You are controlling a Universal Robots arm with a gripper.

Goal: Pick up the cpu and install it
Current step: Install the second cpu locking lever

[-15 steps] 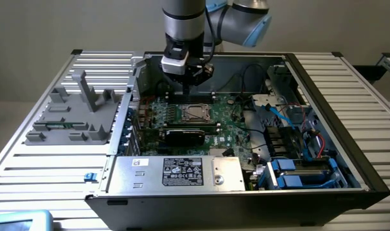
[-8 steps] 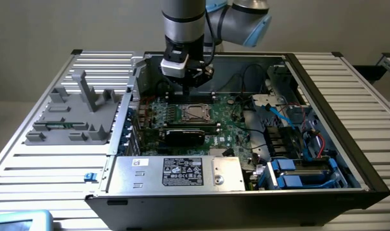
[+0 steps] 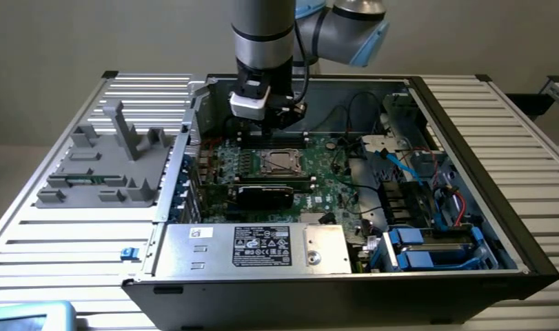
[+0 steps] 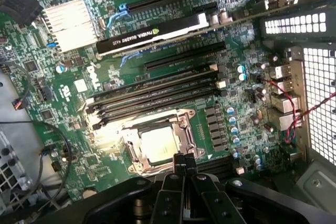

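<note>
Already socketed, the cpu [image 4: 159,145] lies just beside the closed hand [image 4: 185,162].

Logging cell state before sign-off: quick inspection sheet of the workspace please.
Surface: slatted metal table carrying an open PC case.
Job's things: cpu sits in the socket on the motherboard.
Clutter: grey fixture tray at the exterior view's left.
Grippers: end effector shut, empty, just above the socket edge.
Cables: red wires, blue cables and black cables inside the case.
Surroundings: plain wall.
</note>
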